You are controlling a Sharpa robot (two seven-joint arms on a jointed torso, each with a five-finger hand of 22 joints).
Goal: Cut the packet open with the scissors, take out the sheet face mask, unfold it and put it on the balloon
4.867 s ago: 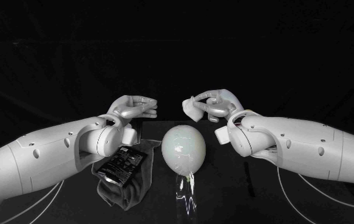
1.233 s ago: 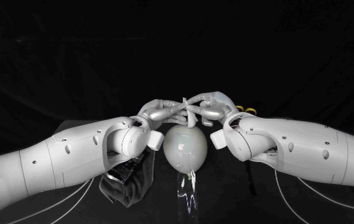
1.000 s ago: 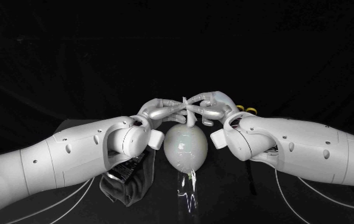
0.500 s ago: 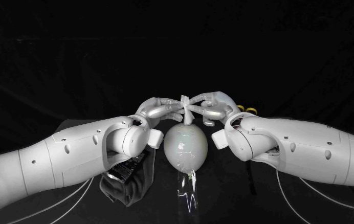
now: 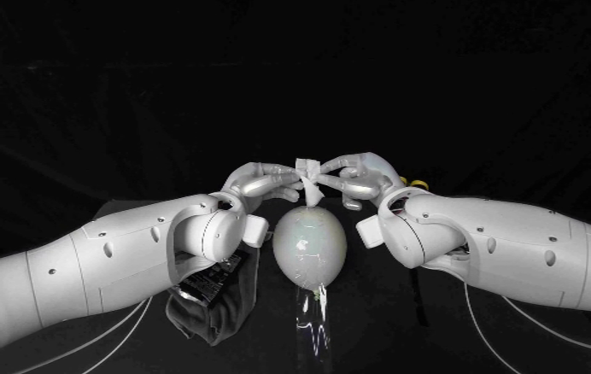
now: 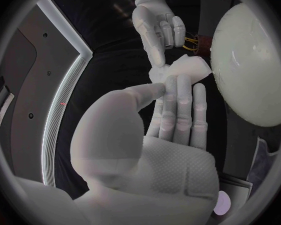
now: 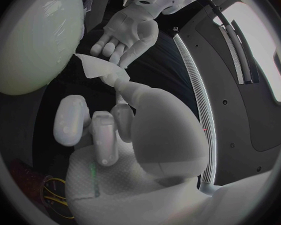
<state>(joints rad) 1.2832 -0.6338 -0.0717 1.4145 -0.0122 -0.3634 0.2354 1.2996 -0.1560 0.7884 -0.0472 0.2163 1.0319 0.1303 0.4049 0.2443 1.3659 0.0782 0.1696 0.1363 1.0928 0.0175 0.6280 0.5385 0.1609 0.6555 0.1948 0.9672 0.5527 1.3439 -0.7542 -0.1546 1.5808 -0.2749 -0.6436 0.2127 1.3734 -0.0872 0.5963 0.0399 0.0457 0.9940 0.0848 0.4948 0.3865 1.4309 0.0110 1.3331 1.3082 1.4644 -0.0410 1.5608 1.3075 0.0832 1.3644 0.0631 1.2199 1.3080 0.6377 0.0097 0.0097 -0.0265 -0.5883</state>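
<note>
Above the pale balloon (image 5: 308, 244), my left hand (image 5: 261, 179) and right hand (image 5: 357, 178) meet fingertip to fingertip. Between them hangs the folded white sheet mask (image 5: 309, 178), pinched from both sides. In the left wrist view the thumb and fingers of the left hand (image 6: 175, 110) close on the mask (image 6: 185, 69), with the right hand (image 6: 156, 27) reaching in opposite and the balloon (image 6: 250, 70) beside. The right wrist view has the right hand (image 7: 115, 127) with its thumb on the mask (image 7: 98, 70), facing the left hand (image 7: 129, 34) near the balloon (image 7: 31, 40).
The black opened packet (image 5: 207, 280) lies on a dark cloth (image 5: 216, 318) under my left forearm. Yellow-handled scissors (image 5: 415, 184) lie behind my right wrist, their handles (image 7: 56, 200) also in the right wrist view. A clear strip (image 5: 311, 323) lies in front of the balloon.
My left hand has come across from the balloon's left side and taken hold of the mask held by the right. In the last second both hands rose slightly with it.
</note>
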